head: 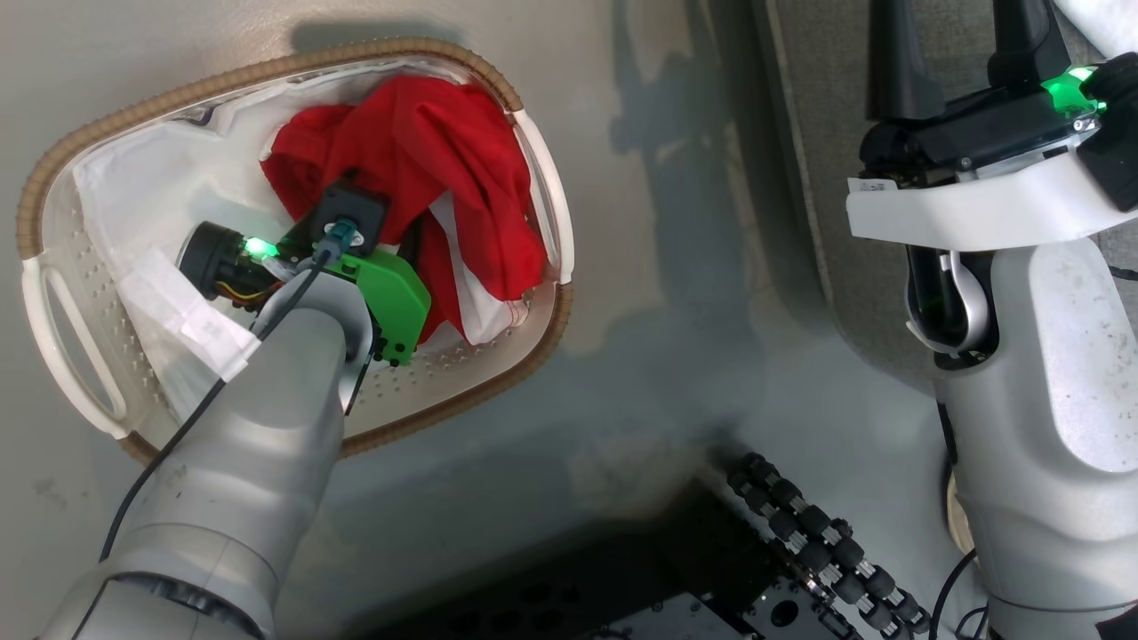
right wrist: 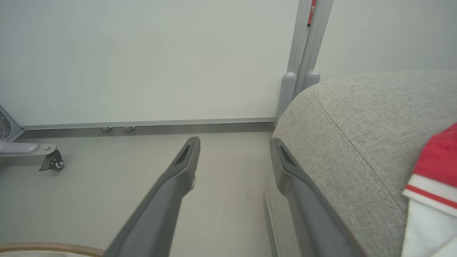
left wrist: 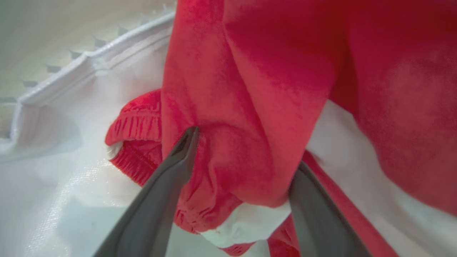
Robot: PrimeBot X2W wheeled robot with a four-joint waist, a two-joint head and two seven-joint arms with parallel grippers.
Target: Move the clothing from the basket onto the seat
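pale left forearm (head: 258, 444) reaches inside the basket (head: 267, 71), over bunched clothing (head: 427, 142). left wrist view: left gripper (left wrist: 246, 148) spread wide, straddling a red fold, unclamped. right wrist view: right gripper (right wrist: 234, 141) wide, empty, above bare floor (right wrist: 107, 185) beside the seat (right wrist: 357, 125) edge.

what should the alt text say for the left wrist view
The left gripper stands open, its two dark fingers on either side of a bunched fold of red clothing with white panels. The clothing lies on the white cloth liner inside the basket, whose perforated wall shows at the upper left.
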